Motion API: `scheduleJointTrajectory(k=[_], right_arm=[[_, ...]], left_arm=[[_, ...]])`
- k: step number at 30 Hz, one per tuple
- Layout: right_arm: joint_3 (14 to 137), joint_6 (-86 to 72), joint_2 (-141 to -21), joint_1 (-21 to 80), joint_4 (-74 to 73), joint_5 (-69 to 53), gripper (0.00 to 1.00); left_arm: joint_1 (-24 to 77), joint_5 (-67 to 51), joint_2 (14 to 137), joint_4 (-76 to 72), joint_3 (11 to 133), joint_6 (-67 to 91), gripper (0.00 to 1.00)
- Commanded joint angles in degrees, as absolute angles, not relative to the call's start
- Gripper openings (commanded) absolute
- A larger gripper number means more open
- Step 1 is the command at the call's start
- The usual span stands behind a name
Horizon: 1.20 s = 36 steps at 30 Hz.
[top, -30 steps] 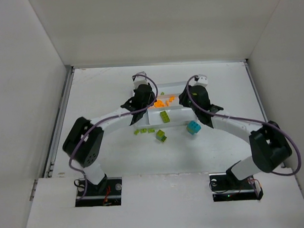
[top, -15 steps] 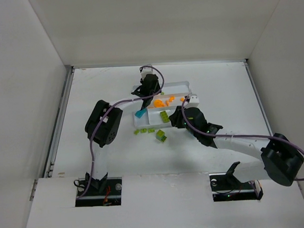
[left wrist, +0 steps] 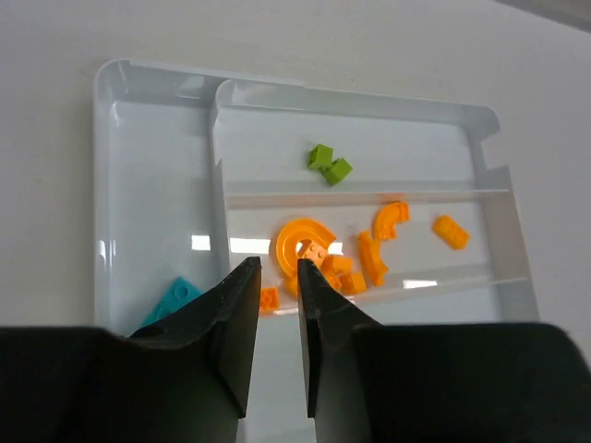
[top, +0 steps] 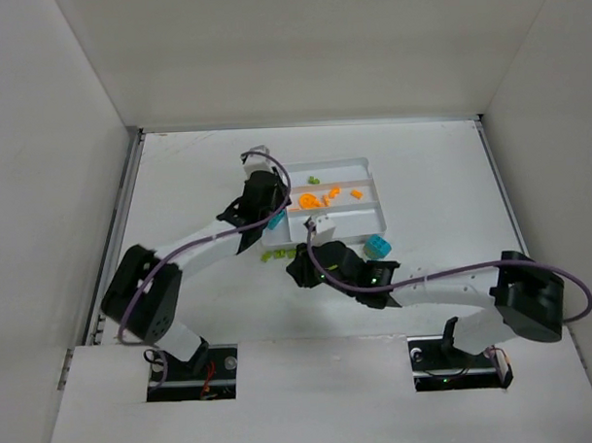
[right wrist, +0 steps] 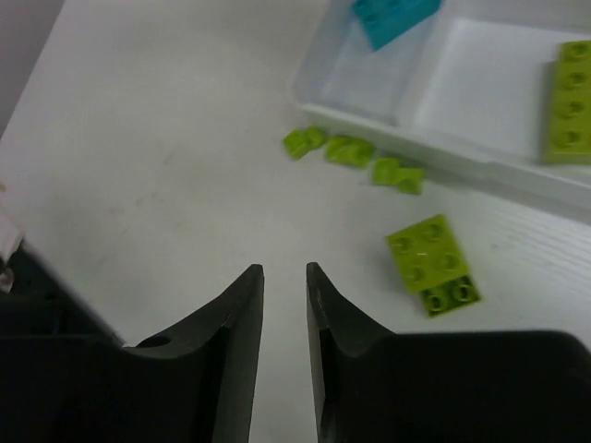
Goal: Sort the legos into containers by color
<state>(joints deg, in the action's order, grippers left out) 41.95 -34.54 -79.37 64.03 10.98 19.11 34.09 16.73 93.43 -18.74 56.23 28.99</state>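
Left hand [left wrist: 278,268]: fingers slightly apart, narrow gap, nothing in it, hanging over the white tray [left wrist: 152,166]. Teal lego [left wrist: 175,297] lay in the tray's end compartment, orange legos [left wrist: 305,242] in the middle strip, two lime bits [left wrist: 330,164] in the strip beyond. Right hand [right wrist: 284,269]: same narrow gap, empty, above the bench [right wrist: 157,157]. Lime brick [right wrist: 432,263] and small lime pieces [right wrist: 351,150] sat loose on the bench just outside the tray wall.
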Motion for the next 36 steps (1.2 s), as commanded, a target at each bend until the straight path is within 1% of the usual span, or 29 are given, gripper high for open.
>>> scheduleJointTrajectory(k=[1,4,5,8,13,20,23,29,32,36], right_arm=[[47.2,-34.7,-85.2,66.8,12.7,19.0,0.34],[49.7,-35.7,-92.2,66.7,13.3,20.1,0.45],[50.4,-35.9,-94.0,66.3,13.8,20.7,0.47],[52.7,-36.5,-98.4,65.1,14.2,22.5,0.49],[56.0,-37.5,-104.1,63.4,14.5,24.9,0.50],[60.4,-38.3,-109.9,63.2,13.4,29.3,0.54],[62.1,-39.2,-111.1,63.2,10.7,32.8,0.56],[65.1,-38.1,-113.9,63.4,8.4,37.6,0.57],[67.1,-38.1,-115.7,64.6,6.6,40.9,0.56],[68.5,-38.1,-117.7,65.2,6.3,41.4,0.53]], left_arm=[[34.6,17.6,80.7,-21.5,46.1,31.4,0.19],[34.6,19.2,71.9,-19.2,38.1,32.4,0.19],[34.8,20.1,69.2,-17.8,36.0,32.4,0.20],[34.6,22.2,62.2,-13.8,30.2,33.0,0.22],[34.8,21.8,56.0,-10.4,23.3,35.0,0.26],[34.8,19.7,53.9,-10.2,17.9,36.9,0.34],[34.4,18.7,52.5,-10.0,16.4,37.5,0.35],[32.9,17.6,48.3,-9.0,13.9,37.6,0.35],[32.3,16.6,47.0,-8.1,13.6,38.2,0.35],[32.3,16.3,46.3,-8.0,13.4,38.6,0.36]])
